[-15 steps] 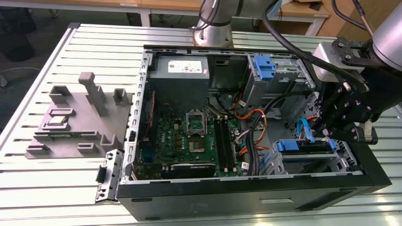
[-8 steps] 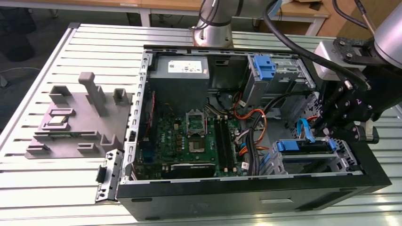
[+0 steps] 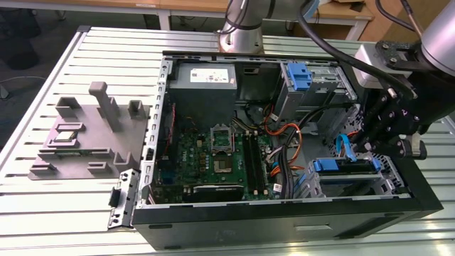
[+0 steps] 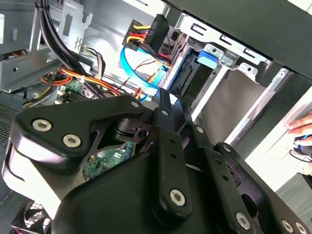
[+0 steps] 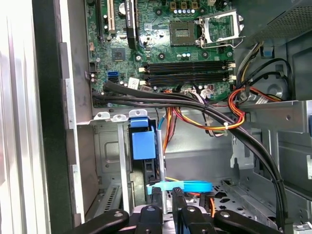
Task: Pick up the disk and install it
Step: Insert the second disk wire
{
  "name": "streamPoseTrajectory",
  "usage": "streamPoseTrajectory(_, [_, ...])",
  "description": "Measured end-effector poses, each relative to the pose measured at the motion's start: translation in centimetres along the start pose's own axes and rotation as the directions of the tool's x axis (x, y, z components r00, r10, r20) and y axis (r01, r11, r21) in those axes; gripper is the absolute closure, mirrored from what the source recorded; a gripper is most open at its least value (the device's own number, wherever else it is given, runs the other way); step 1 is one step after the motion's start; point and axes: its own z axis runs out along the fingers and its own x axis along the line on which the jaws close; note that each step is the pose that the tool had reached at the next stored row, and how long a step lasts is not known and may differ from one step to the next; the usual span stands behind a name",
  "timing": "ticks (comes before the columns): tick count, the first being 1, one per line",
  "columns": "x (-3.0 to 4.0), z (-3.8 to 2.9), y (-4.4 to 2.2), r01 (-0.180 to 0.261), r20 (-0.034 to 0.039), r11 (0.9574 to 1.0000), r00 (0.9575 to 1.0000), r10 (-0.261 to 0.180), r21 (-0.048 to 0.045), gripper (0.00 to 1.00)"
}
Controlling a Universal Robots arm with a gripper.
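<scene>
Gripper (image 3: pixel 395 140) hangs over the drive cage at the case's corner, fingers (image 5: pixel 155 207) drawn close together, apparently pinching nothing, though the tips are partly hidden. Disk (image 3: pixel 343 166) sits just below and ahead of them in its bay (image 5: pixel 117 146), blue rails showing, looks seated. Blue SATA cable (image 5: pixel 180 186) loops right at the fingertips. Risk: fingers snag that cable or the black bundle (image 5: pixel 161 100) and yank a connector; a tilted push could jam the rails.
</scene>
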Motion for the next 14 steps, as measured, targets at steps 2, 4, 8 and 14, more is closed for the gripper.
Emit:
streamPoseTrajectory(2, [-0.21, 0.03, 0.01, 0.000, 0.0010, 1.0000, 1.0000, 0.000, 0.0000, 0.76])
streamPoseTrajectory(4, [-0.46, 0.07, 0.04, 0.000, 0.0017, 1.0000, 1.0000, 0.000, -0.0001, 0.76])
streamPoseTrajectory(8, [-0.90, 0.14, 0.07, 0.000, 0.0034, 1.0000, 1.0000, 0.000, -0.0002, 0.76])
streamPoseTrajectory(14, [-1.51, 0.23, 0.12, 0.000, 0.0064, 1.0000, 1.0000, 0.000, -0.0004, 0.76])
